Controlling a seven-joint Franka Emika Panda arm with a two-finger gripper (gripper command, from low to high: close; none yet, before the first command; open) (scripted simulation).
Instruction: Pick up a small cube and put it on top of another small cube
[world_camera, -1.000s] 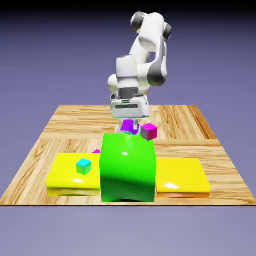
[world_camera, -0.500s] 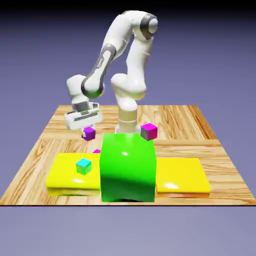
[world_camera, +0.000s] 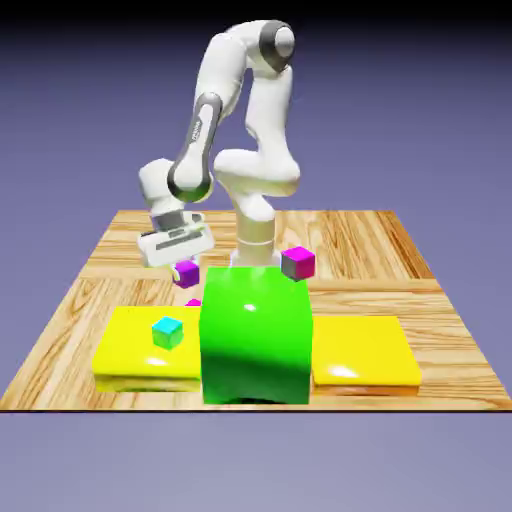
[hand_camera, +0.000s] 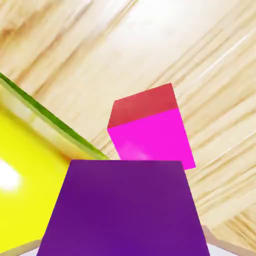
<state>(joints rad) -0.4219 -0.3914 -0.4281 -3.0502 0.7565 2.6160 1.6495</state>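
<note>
Claw (world_camera: 186, 270) clamped on small cube (hand_camera: 125, 207) | another small cube (hand_camera: 150, 130) on table (world_camera: 350, 240), below

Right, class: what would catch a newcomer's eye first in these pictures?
The big green block at the table's near edge, between two yellow pads. Behind it, toward the exterior view's left, the gripper holds a small cube above the table. In the hand view, that purple cube fills the foreground, with another small cube just beyond.
</note>
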